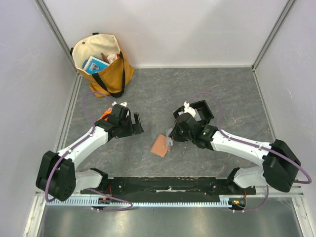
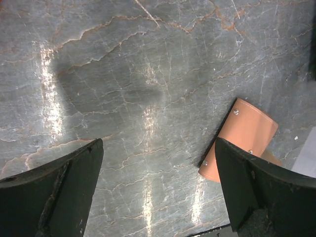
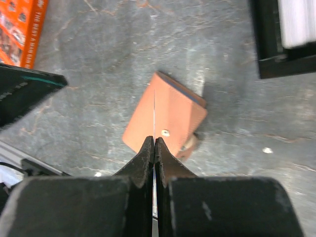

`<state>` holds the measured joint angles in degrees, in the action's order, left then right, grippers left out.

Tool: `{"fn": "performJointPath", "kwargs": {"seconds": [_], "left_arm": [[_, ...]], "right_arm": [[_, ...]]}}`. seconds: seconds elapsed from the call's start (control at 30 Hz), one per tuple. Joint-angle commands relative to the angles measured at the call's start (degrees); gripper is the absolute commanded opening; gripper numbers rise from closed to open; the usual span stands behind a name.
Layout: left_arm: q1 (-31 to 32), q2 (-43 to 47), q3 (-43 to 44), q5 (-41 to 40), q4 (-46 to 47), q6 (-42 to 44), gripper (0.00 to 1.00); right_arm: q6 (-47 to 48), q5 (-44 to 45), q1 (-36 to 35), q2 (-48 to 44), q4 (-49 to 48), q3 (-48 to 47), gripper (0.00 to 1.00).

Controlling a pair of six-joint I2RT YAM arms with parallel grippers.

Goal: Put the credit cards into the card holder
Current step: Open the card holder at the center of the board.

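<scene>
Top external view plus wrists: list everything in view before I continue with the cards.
card holder: one, tan-brown, folded, middle of the workspace.
held card: one, white, edge-on, in the right gripper.
credit cards: stack, count unclear, white, in the black tray.
black tray: one, black, beyond the right arm.
orange packet: one, orange printed, beside the left gripper.
tote bag: one, mustard-yellow, far left corner.
left gripper: one, black, open, empty.
right gripper: one, black, shut on the held card.

Left end effector (image 2: 159, 148) wide, right (image 3: 154, 141) pinched
</scene>
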<state>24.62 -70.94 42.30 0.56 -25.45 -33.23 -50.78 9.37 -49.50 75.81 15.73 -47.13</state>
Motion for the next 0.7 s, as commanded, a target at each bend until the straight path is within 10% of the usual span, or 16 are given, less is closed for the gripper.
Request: {"fn": "performJointPath", "kwargs": {"seconds": [0.0, 0.43, 0.67], "left_arm": [[-0.01, 1.42, -1.17, 2.25, -0.3, -1.31, 0.99], [0.6, -0.87, -2.4, 10.07, 4.18, 2.65, 0.76], [3.5, -4.91, -0.65, 10.43, 4.89, 3.52, 0.07]], "right_arm": [[-7.84, 4.17, -3.32, 2.84, -8.95, -0.41, 0.0], [-8.36, 8.39, -5.09, 0.66, -2.72, 4.68, 0.0], [-9.51, 7.95, -5.09, -0.49, -2.54, 7.93, 0.0]]}}
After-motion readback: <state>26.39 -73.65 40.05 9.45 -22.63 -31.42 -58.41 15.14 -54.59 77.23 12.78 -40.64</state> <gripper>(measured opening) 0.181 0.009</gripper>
